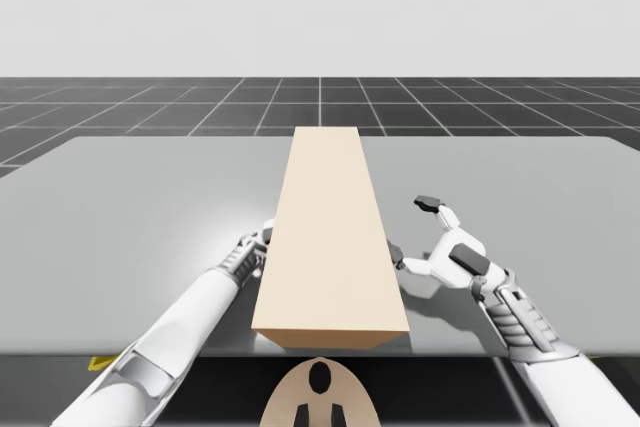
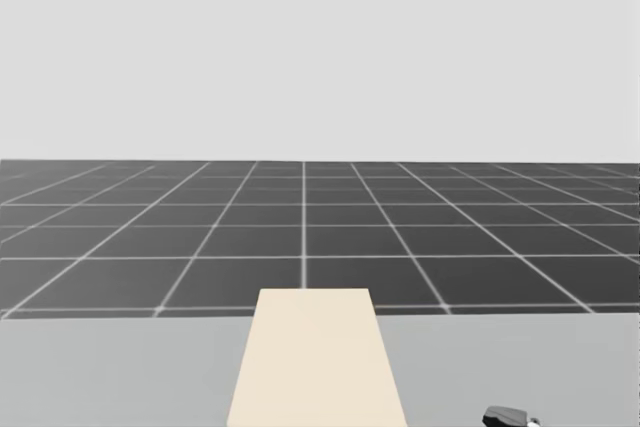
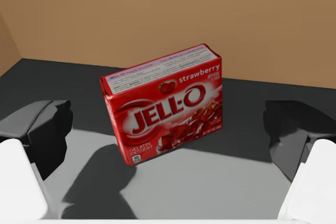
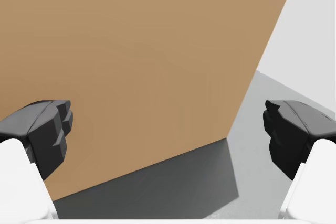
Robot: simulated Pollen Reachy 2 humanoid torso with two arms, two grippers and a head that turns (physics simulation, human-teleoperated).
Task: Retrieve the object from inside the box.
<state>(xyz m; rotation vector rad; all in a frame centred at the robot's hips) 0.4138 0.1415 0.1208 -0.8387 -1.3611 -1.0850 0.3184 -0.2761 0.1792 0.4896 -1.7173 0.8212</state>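
In the left wrist view, the picture's edge cuts off both fingers (image 3: 50, 129) of my left gripper (image 3: 168, 129). The tan box (image 3: 157, 14) walls around it run out of the picture. The red box (image 3: 165, 103) hides its own far face.

In the right wrist view, the right gripper (image 4: 168, 129) is cropped the same way, and so is the tan box wall.

In the high view, the tan box's top covers its inside, and its left side covers the end of my left arm (image 1: 190, 322). The near edge cuts both that arm and my right arm (image 1: 540, 347).

In the head view, the tan box's near part is cropped. All that shows of an arm's gripper is a dark fingertip (image 2: 505, 415).
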